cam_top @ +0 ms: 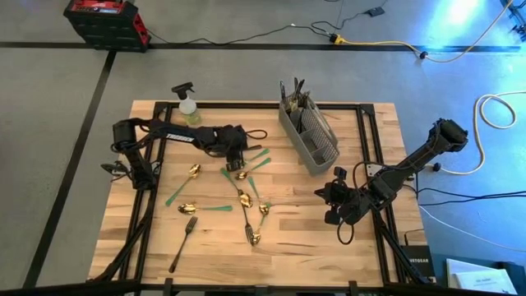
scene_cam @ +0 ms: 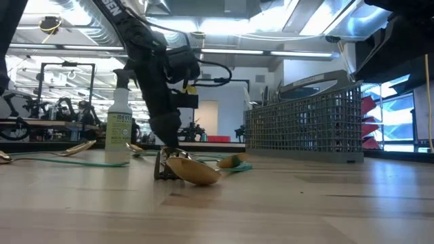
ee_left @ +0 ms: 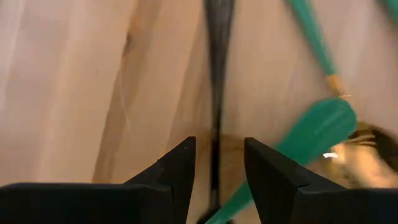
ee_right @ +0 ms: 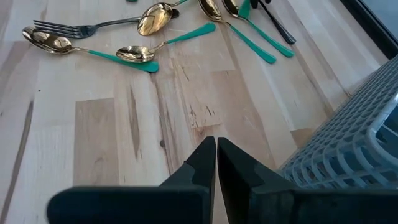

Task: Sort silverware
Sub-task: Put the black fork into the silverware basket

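Silverware lies scattered flat on the wooden table (cam_top: 370,255): gold spoons with green handles (cam_top: 191,208), a dark fork (cam_top: 182,245) and gold pieces (cam_top: 245,199). My left gripper (cam_top: 236,162) points steeply down at the pile's far side, open, its fingertips low over the table (scene_cam: 165,169). A slim dark handle (ee_left: 217,74) runs along the gap between its fingers (ee_left: 219,146), with clear wood on one side only. A green handle (ee_left: 314,127) lies just beside one finger. My right gripper (cam_top: 337,201) hovers shut to the right, holding nothing (ee_right: 216,146).
A grey mesh caddy (cam_top: 311,136) holding several upright utensils stands at the far middle of the table. A spray bottle (cam_top: 187,107) stands at the far left. The near right part of the table is bare wood.
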You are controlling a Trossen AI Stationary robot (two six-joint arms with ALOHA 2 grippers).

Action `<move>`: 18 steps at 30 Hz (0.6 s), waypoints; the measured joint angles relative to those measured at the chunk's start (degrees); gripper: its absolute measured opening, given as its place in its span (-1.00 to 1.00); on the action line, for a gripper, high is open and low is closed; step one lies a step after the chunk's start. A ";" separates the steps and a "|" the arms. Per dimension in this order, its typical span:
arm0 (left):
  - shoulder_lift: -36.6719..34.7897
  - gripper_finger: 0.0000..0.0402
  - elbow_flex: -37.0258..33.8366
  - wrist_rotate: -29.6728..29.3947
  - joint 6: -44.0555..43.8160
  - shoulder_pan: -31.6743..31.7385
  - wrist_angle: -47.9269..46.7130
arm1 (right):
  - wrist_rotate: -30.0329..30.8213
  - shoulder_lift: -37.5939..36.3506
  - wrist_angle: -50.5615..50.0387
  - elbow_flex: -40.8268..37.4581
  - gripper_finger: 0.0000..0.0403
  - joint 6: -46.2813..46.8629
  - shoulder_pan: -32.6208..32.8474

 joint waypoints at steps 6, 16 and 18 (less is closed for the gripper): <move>-0.16 -0.58 0.11 1.92 1.51 1.10 -1.71 | -0.04 0.00 0.00 0.00 -1.00 0.02 0.00; -0.07 -0.99 2.10 0.26 7.42 0.83 -5.87 | -0.09 0.00 -0.02 0.00 -1.00 0.04 0.00; -0.07 -0.99 4.03 -0.62 6.82 -0.06 -9.25 | -0.13 0.02 -0.02 0.00 -1.00 0.04 0.00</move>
